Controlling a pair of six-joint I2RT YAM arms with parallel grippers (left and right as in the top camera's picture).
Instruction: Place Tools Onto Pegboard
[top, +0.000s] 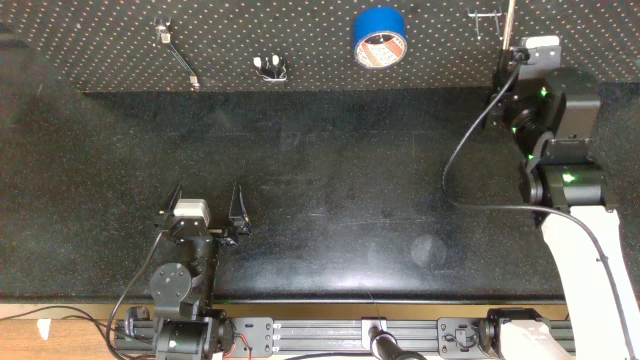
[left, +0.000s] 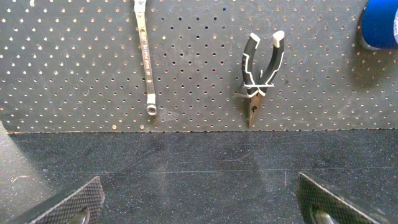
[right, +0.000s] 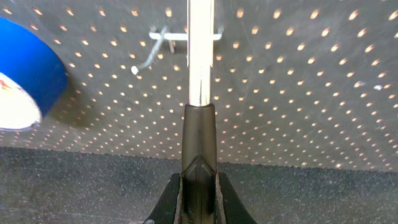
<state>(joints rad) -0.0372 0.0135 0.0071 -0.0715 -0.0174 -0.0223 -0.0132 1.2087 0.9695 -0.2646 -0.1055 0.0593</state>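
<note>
Hammer: black handle clamped in right gripper, metal shaft upright against the pegboard near its right edge, passing in front of a wire hook. Blue tape roll hangs just left of the hook. Pliers and wrench hang toward the pegboard's left. Left gripper sits near the table's front left, fingers spread, holding nothing.
</note>
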